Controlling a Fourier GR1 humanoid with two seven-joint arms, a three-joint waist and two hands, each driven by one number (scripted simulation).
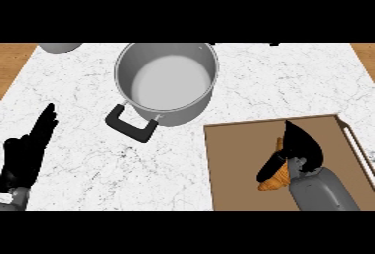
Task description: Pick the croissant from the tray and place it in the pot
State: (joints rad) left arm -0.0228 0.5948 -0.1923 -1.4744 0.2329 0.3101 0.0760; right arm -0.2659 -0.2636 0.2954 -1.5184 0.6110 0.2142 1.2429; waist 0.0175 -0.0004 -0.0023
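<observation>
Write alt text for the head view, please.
The right hand lies over the croissant on the brown tray, thumb curled round it. The empty steel pot stands on the counter beyond; the left hand rests open at left.

a kitchen — white marble counter (88,99), a steel cooking pot (164,74) and a wooden tray (234,163).

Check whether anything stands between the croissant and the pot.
Nothing visible does. The croissant lies on the tray with the right robot hand curled round it; only bare counter separates the tray from the open pot, whose handle points off to the left.
</observation>
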